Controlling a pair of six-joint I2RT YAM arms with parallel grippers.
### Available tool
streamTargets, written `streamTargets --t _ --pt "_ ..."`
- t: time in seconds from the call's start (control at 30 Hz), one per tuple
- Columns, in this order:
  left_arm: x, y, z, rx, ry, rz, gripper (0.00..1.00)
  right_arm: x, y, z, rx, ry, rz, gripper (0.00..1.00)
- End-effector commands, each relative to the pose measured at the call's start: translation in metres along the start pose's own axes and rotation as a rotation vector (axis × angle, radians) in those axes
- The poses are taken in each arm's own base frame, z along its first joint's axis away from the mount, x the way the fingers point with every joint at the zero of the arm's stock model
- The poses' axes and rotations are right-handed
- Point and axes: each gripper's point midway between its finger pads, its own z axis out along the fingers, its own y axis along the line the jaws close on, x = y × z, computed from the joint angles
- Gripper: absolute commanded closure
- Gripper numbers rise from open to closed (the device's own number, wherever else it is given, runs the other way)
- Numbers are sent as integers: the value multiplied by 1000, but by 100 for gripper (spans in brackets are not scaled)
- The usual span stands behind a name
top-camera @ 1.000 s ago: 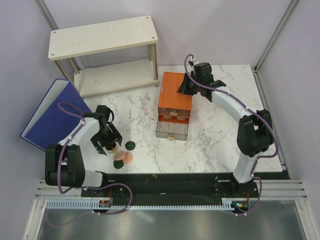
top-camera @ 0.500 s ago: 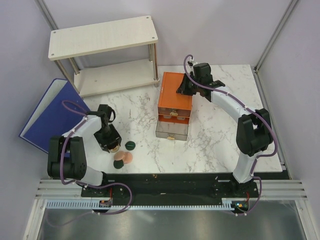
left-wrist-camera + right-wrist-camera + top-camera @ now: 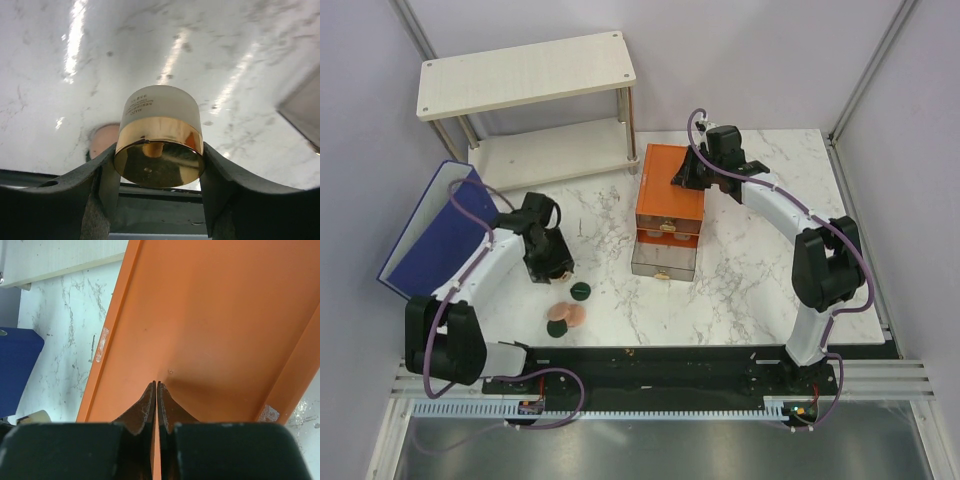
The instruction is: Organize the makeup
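- Gold-rimmed jar: clamped by its sides between both fingers of the left gripper, above the marble table.
- Right gripper: fingers pressed together with nothing between them, tips at the top panel of the orange drawer box.
- Dark green compact: flat on the table, just beside the left gripper.
- Peach disc and second dark green compact: close together, nearer the front edge.

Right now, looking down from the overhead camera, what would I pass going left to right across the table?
The blue binder → left fingers, clamped on the gold-rimmed jar → dark green compact → orange drawer box.
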Motion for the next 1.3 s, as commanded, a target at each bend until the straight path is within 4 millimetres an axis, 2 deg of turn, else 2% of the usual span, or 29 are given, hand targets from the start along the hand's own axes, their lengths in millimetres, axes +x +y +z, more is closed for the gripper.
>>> streamTargets --t 0.0,0.07,0.1,0.17,0.2,0.27,0.3,0.33,0.4,0.43,0.5,0.57,0.8,0.9,0.93,1.0,1.03,1.27 --pt "-30 -70 -62 211 -157 93 98 -3 4 5 -26 -13 3 92" --pt "-30 -92 -72 245 -167 127 98 -2 4 5 -29 -15 4 91" --pt "-27 -112 -79 269 -173 169 98 -1 3 6 -28 -12 6 91" --pt "-22 -135 -84 295 -169 204 98 -1 3 6 -28 -13 7 91" --pt "-15 -156 -93 330 -171 252 98 -1 3 6 -30 -14 8 91" --pt "-7 -177 -84 323 -141 299 98 1 3 7 -33 -9 15 91" --pt "-4 -192 -90 338 -161 331 98 3 2 8 -32 -4 15 91" --pt "1 -201 -78 320 -136 348 98 3 2 8 -32 -4 18 91" --pt "11 -220 -81 338 -137 390 98 4 2 8 -33 -2 15 91" --pt "16 -226 -70 321 -118 403 98 6 1 9 -31 2 16 91" --pt "23 -238 -67 323 -113 424 98 7 0 8 -30 3 18 91" --pt "31 -244 -54 304 -90 437 98 10 -1 8 -30 10 22 90" --pt "38 -264 -39 318 -65 458 97 15 -2 6 -33 16 24 90" --pt "39 -264 -36 317 -56 464 83 17 -2 6 -33 20 24 90" --pt "40 -263 -34 312 -53 468 70 17 -3 5 -33 18 26 89" --pt "41 -260 -29 295 -42 471 59 18 -2 5 -34 22 27 89" --pt "44 -255 -26 273 -26 471 50 19 -3 5 -33 23 28 89" --pt "53 -251 -17 250 28 471 44 20 -2 6 -44 16 37 88"
